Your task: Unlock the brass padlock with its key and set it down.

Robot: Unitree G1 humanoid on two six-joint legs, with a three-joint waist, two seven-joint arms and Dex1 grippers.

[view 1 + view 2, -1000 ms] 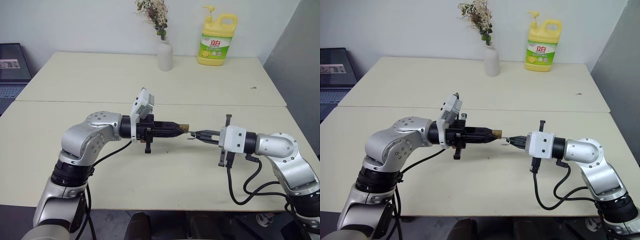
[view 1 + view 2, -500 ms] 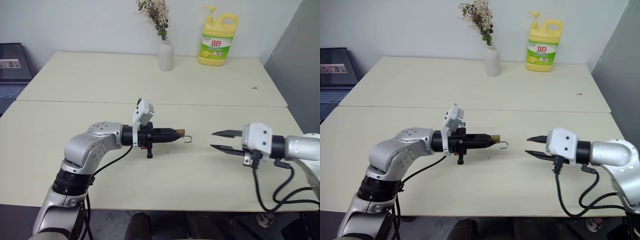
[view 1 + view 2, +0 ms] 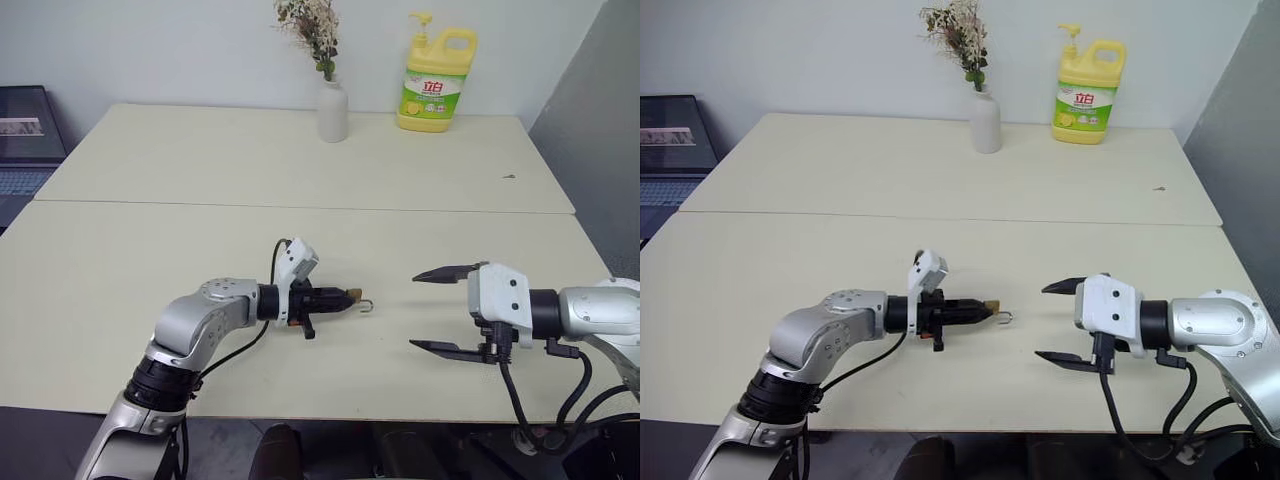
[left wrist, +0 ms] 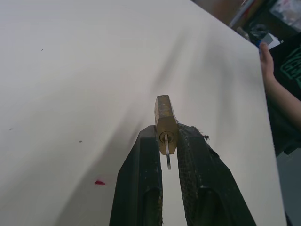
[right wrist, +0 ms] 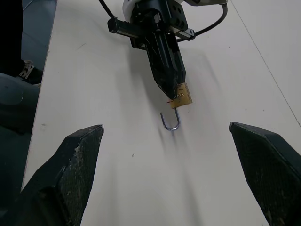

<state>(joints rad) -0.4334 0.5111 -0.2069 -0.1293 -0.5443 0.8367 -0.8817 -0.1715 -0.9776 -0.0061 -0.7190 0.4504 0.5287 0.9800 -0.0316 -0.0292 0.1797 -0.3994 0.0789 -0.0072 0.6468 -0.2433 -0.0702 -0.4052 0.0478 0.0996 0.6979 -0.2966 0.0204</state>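
Brass padlock, shackle sprung, stayed pinched in left pincer, lowered near worktop. Right pincer left shackle, withdrew right, gaped wide. Set-down remained.

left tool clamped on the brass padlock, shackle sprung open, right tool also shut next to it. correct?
Not quite. The right tool is wide open and apart from the lock, as the left eye view shows. The rest holds: the left tool is clamped on the brass padlock, shackle hanging open.
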